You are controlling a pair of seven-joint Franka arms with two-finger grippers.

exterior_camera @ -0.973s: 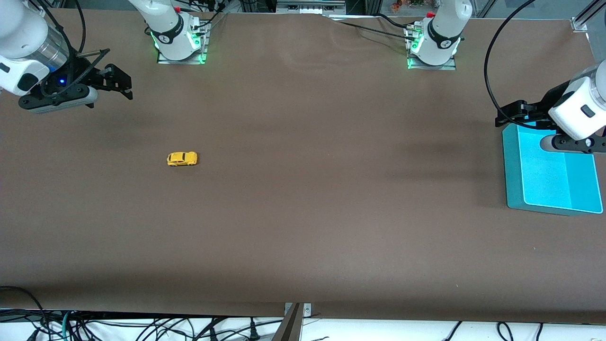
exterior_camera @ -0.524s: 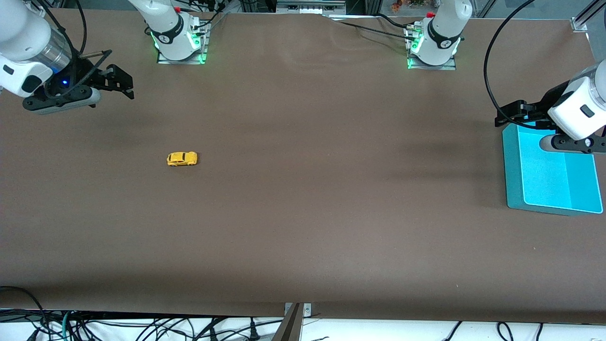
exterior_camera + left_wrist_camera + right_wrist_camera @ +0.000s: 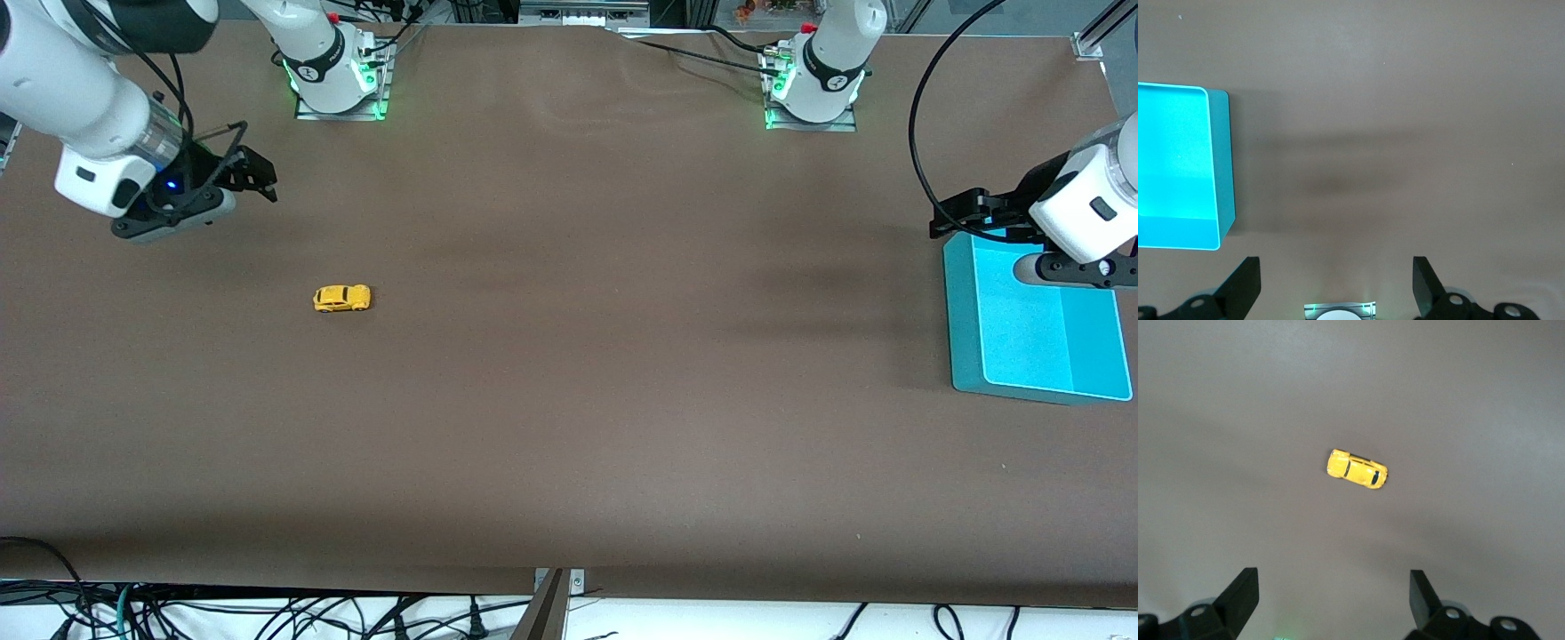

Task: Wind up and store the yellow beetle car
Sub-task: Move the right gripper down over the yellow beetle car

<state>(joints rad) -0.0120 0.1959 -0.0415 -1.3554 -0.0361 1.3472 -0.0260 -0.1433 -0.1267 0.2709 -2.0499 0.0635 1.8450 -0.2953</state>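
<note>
The yellow beetle car (image 3: 341,299) stands alone on the brown table toward the right arm's end; it also shows in the right wrist view (image 3: 1357,469). My right gripper (image 3: 253,176) is open and empty, up in the air over bare table, apart from the car. In the right wrist view my right gripper (image 3: 1333,597) shows both fingers spread wide, the car lying clear of them. My left gripper (image 3: 956,216) is open and empty, hovering over the rim of the teal tray (image 3: 962,356). In the left wrist view my left gripper (image 3: 1336,287) is spread wide.
The teal tray stands at the left arm's end of the table, its rim also in the left wrist view (image 3: 1223,173). Both arm bases (image 3: 338,80) stand along the table's back edge. Cables hang below the front edge.
My right gripper has moved toward the car and lower over the table. The left arm, the car and the tray have not moved.
</note>
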